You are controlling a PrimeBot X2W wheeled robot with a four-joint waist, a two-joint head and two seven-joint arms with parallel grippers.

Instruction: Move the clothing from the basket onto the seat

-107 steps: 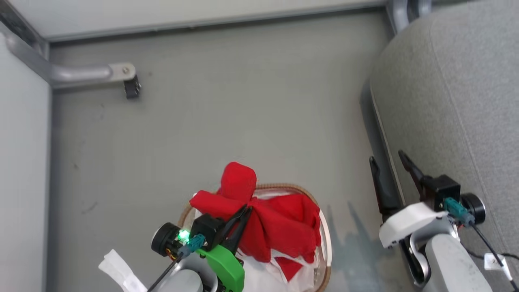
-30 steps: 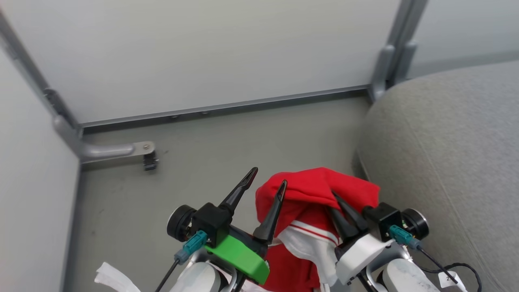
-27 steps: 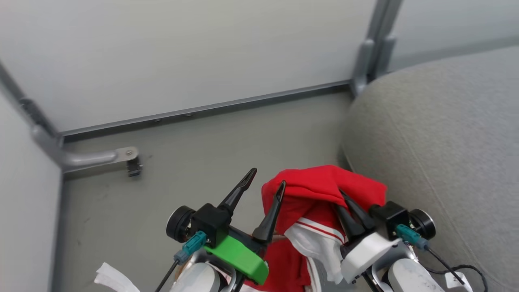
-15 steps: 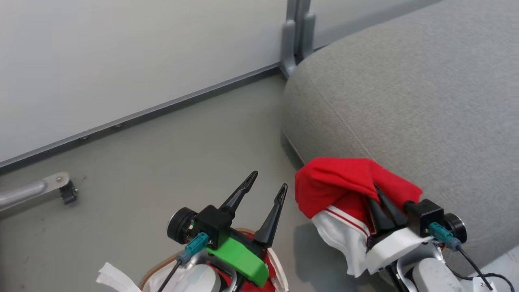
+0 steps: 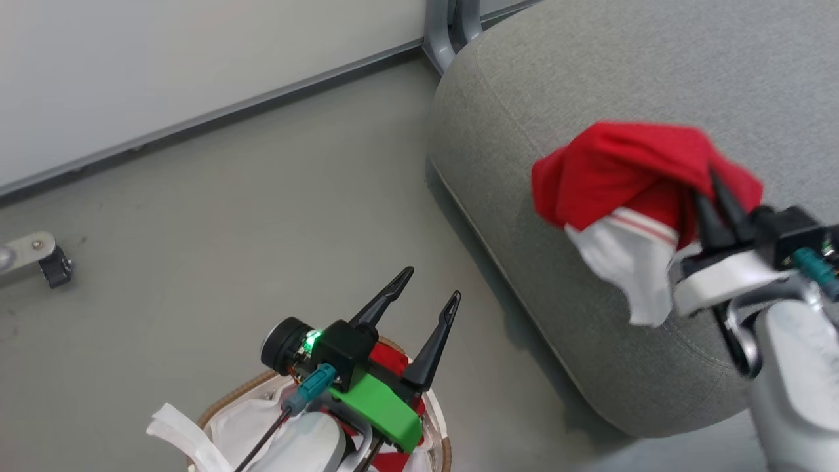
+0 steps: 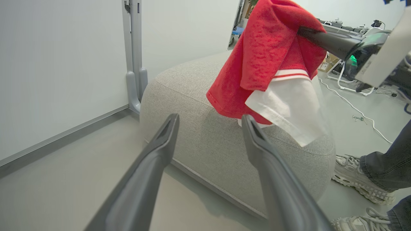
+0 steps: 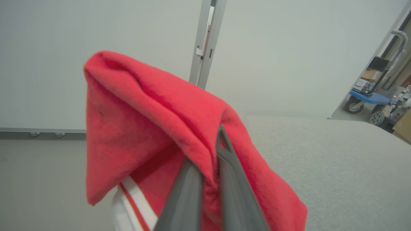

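The clothing, bright red with white stripe trim and a white flap, hangs bunched from my right gripper, which is shut on it above the front part of the grey seat. In the right wrist view the red clothing drapes over the closed gripper, with the seat behind. My left gripper stands open and empty over the basket, where some red fabric shows beneath it. In the left wrist view the open gripper points at the seat and the hanging clothing.
Grey floor lies between the basket and the seat. A white wall with a metal post runs behind. A bracket with a caster sits at the far left. A person's shoes and cables lie beyond the seat.
My right gripper has carried the clothing up and rightward from beside the seat's edge to above the seat. The head camera has turned right. The left gripper has opened over the basket.
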